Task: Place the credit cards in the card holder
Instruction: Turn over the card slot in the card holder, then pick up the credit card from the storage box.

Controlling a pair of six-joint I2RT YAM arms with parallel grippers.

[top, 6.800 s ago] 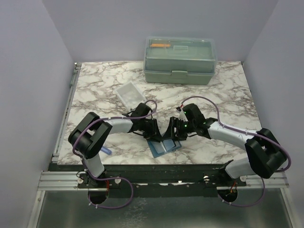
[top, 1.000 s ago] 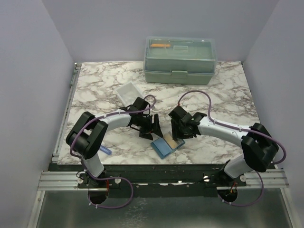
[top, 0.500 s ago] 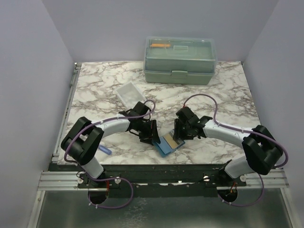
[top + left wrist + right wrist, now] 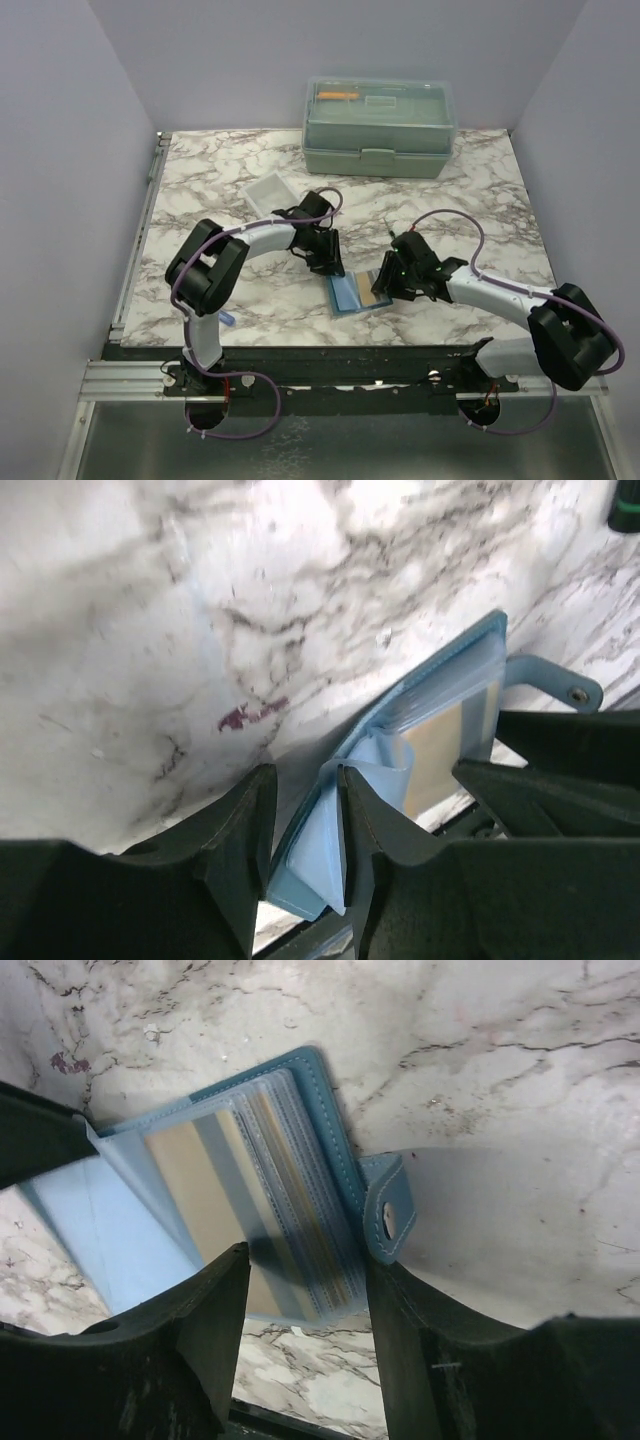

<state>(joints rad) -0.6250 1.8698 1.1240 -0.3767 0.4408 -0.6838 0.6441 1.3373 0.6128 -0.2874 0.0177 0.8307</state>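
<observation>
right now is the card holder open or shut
Open: the card holder lies spread on the table, clear sleeves and a tan card showing, snap tab unfastened.

Each arm, the left arm [image 4: 250, 240] and the right arm [image 4: 495, 295], has smooth white tubular links set between bulky matte-black joint housings. A thin purple cable [image 4: 450, 216] loops along each arm and coils under the silver base rail [image 4: 120, 378] at the bottom of the frame. The wedge-shaped jaws are matte black. A small green light [image 4: 400, 263] glows at the right wrist.
</observation>
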